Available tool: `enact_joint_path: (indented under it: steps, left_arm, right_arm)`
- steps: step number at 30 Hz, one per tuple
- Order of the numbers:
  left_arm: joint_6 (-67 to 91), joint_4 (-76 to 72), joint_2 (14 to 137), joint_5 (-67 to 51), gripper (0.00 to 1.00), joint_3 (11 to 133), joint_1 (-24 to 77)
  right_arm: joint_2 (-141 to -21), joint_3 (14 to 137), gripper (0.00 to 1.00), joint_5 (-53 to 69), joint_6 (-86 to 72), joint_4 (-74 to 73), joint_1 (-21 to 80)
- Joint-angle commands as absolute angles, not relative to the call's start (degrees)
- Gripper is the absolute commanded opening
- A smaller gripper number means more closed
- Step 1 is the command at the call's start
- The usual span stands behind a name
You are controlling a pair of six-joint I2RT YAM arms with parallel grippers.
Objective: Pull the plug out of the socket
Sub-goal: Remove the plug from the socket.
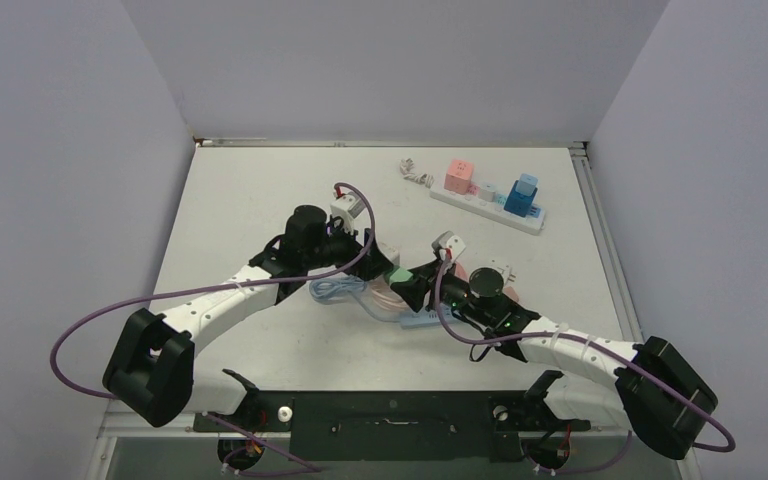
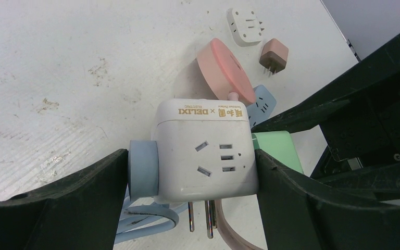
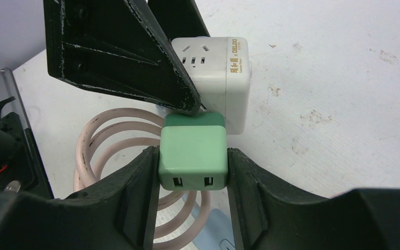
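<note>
The left gripper (image 2: 191,159) is clamped across a white plastic cube socket (image 2: 187,130), one finger pressing a round pale-blue plug (image 2: 141,169) on the cube's side. A green square plastic plug (image 3: 192,148) sits against the cube's opposite side. The right gripper (image 3: 192,159) is closed firmly on it, above a coiled pink cable (image 3: 104,135).

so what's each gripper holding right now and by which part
Left gripper: white Delixi cube socket, clamped across two opposite sides, one finger on its blue round part. Right gripper: green USB plug, pinched by its two side faces.
</note>
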State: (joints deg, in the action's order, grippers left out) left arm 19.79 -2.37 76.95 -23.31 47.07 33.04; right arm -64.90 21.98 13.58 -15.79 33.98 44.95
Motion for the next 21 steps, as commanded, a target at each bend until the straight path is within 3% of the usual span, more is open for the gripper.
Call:
enact_joint_path:
  steps: [1, 10, 21]
  left_arm:
    - [17.14, -8.23, 75.01, -32.38, 0.00, 48.78, 31.90]
    - [17.23, -6.40, 75.15, -28.74, 0.00, 49.24, 31.86]
    - [20.29, -0.53, 77.45, -19.94, 0.00, 50.91, 29.04]
  right_arm:
    - [-62.87, 21.07, 0.05, 17.15, -19.31, 40.48, 38.30]
    - [-62.80, 21.31, 0.05, 14.68, -17.98, 39.31, 39.24]
    - [-62.52, 22.97, 0.05, -2.15, -11.01, 35.32, 50.21]
